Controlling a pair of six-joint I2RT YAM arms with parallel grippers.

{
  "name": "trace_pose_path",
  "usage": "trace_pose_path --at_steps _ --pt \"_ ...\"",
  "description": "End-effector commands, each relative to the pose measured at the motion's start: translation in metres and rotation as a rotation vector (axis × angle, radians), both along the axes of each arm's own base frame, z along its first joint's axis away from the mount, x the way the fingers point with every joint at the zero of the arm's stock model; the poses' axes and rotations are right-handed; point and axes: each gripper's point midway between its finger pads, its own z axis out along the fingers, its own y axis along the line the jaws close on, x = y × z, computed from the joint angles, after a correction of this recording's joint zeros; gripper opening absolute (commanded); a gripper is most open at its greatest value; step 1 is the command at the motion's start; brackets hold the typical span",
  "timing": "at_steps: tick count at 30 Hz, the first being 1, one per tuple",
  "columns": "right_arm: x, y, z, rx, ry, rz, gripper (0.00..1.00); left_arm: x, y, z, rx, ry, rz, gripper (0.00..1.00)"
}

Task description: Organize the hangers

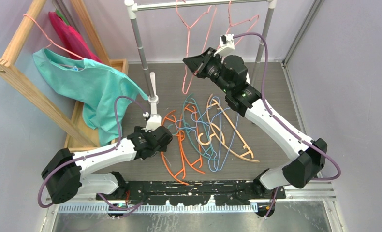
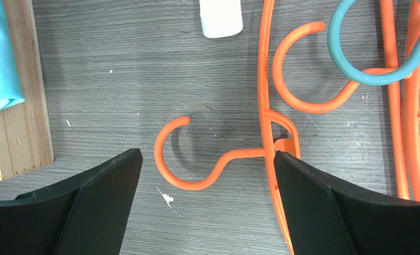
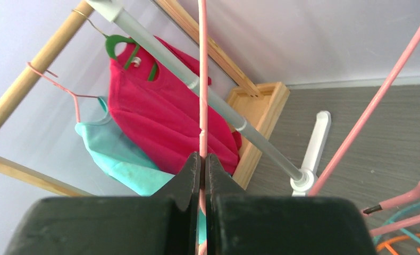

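The hangers point(image 1: 206, 137) lie in a tangled heap at the middle of the top view. They are orange, teal, light-blue and one tan-yellow, and they overlap so much that single outlines are hard to follow. A pink wire hanger point(image 1: 187, 46) hangs from the metal rail point(image 1: 203, 5) at the top edge, with a second pink one point(image 1: 228, 17) to its right. The right gripper point(image 3: 203, 159) is pressed together on the first one's wire.

The left gripper point(image 2: 208, 159) hovers spread over an orange hook point(image 2: 192, 183) at the heap's left edge, with bare surface around the hook. There is open room to the right of the heap and under the rail.

In the top view the left arm covers part of the heap's left side. A teal shirt point(image 1: 90, 84) on the wooden rack point(image 1: 15, 43) fills the upper left, with a red garment point(image 3: 165, 117) behind it. The grey wood-grain surface point(image 1: 276, 82) is bounded by pale lilac walls point(image 1: 353, 72).
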Motion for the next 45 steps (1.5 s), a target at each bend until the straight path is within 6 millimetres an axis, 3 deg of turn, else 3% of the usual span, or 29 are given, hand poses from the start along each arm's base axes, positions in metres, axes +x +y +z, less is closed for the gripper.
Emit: trace_pose_path --at_steps 1,6,14,18,21,23,26,29,33,37,41,45 --pt "-0.016 -0.009 0.076 0.142 -0.18 0.038 0.01 0.005 0.005 0.014 -0.004 -0.054 0.025 0.98" --pt "-0.006 -0.023 0.068 0.164 -0.143 -0.02 0.01 0.004 0.005 0.013 0.003 -0.047 0.024 0.98" --pt "0.023 -0.062 0.03 0.21 0.001 -0.123 0.01 0.005 0.004 0.015 0.003 -0.044 0.021 0.98" --pt "0.024 -0.071 0.024 0.217 0.019 -0.126 0.01 0.005 0.004 0.015 0.005 -0.042 0.022 0.98" --pt "0.019 -0.075 0.02 0.216 0.022 -0.131 0.11 0.004 0.004 0.013 0.004 -0.038 0.021 0.98" --pt "0.014 -0.081 0.02 0.212 0.015 -0.146 0.21 0.004 0.002 0.011 0.001 -0.033 0.021 0.98" --pt "0.005 -0.091 0.02 0.19 0.0 -0.175 0.48 0.004 0.002 0.009 0.0 -0.026 0.02 0.98" --pt "-0.007 -0.099 0.023 0.155 -0.027 -0.186 0.63 0.003 0.001 0.006 -0.003 -0.022 0.018 0.98" --pt "-0.028 -0.11 0.029 0.108 -0.064 -0.187 0.68 0.004 0.0 0.006 -0.006 -0.023 0.017 0.98" --pt "-0.042 -0.12 0.017 -0.007 -0.074 -0.207 0.71 0.005 -0.003 0.006 -0.011 -0.02 0.011 0.98" --pt "-0.069 -0.103 -0.016 -0.154 -0.048 -0.1 0.67 0.007 -0.007 0.004 -0.011 -0.011 0.007 0.98" --pt "-0.11 -0.088 -0.072 -0.334 0.003 -0.041 0.65 0.008 -0.011 0.002 -0.013 -0.007 0.006 0.98"
